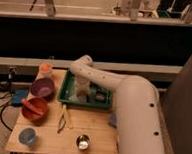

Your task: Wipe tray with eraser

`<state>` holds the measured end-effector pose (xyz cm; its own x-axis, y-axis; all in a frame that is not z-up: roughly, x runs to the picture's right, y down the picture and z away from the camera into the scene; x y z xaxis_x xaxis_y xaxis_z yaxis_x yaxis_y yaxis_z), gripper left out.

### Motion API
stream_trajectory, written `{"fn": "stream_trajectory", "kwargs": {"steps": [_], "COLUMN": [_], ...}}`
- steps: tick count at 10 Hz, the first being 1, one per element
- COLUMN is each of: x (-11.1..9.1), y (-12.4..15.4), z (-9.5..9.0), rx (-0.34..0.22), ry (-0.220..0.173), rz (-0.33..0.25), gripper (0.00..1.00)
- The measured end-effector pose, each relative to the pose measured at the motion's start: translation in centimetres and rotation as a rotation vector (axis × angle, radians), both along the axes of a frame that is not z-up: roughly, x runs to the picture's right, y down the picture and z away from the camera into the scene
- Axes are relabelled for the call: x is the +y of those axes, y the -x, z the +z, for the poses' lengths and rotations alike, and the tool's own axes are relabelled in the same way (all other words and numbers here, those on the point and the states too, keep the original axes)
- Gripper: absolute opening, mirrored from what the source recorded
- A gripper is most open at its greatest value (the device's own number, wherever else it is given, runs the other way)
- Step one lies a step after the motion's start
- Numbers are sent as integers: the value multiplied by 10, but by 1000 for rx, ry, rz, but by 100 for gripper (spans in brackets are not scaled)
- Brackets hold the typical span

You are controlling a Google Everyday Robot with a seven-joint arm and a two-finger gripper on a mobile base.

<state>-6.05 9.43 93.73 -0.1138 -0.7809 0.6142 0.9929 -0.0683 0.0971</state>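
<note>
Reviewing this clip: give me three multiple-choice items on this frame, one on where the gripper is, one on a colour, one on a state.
1. Where is the gripper?
A. Over the blue cup
B. Down in the green tray
C. Beside the metal cup

2. What colour is the bowl nearest the tray?
A. White
B. Yellow
C. Purple

3. How does the tray sit?
A. Flat on the table, open side up
B. Upside down
C. Propped on a bowl

Answers:
1 B, the arm reaches down and the gripper is low inside the tray's left half.
2 C, the purple bowl sits just left of the tray, the red bowl farther forward.
3 A, its rim faces up.
</note>
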Motion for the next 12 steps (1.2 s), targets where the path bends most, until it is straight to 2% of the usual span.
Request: {"fn": "stream_trajectory", "kwargs": {"steps": [3,5,9,12], "x": [-8,-25,-54,-65], "y": [-24,-34,-16,25], "z": [6,16,25,22], "rx": [51,88,88,42], "ry": [0,-9,-29,-49], "rz": [40,64,66,38], "gripper": [0,0,0,0]}}
